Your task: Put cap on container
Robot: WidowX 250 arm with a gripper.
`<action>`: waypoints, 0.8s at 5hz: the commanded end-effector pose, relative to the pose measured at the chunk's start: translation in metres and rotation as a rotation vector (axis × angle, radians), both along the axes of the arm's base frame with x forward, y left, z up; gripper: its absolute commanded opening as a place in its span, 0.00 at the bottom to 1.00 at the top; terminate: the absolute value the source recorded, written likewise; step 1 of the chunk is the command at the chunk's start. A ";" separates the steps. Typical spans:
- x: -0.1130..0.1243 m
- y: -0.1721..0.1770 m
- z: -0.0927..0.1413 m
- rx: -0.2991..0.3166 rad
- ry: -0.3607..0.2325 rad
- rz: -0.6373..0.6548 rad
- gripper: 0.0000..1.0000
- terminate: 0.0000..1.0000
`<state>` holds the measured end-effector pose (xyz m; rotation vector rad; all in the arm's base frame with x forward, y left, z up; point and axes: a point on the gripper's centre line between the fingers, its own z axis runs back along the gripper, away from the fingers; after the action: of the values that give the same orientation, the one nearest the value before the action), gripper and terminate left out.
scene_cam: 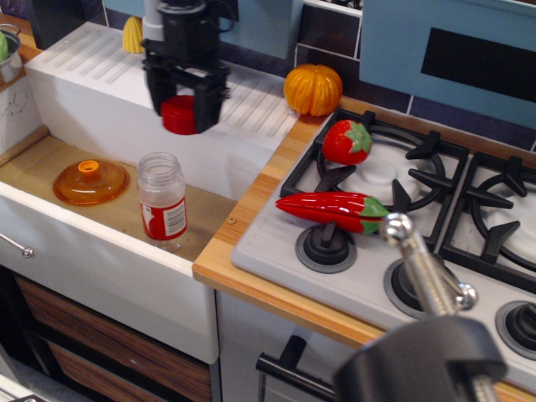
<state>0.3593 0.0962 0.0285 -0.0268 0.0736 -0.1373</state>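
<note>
The container [162,201] is a small clear jar with a red and white label, standing upright and open in the sink. The black gripper [182,111] is shut on the red cap [178,115] and holds it in the air, above and slightly right of the jar's mouth, clear of it.
An orange translucent lid with a knob [90,181] lies in the sink [100,251] left of the jar. A grey faucet [157,50] stands behind the gripper. An orange pumpkin [312,89], a strawberry [346,141] and a red pepper [333,210] lie by the stove [435,209] at right.
</note>
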 end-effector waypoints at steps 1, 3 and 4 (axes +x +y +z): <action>-0.011 0.018 0.038 0.032 -0.056 -0.028 0.00 0.00; -0.031 0.013 0.024 -0.004 -0.059 -0.025 0.00 0.00; -0.032 0.010 0.012 -0.008 -0.073 -0.027 0.00 0.00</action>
<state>0.3202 0.1006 0.0142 -0.0577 0.0551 -0.1710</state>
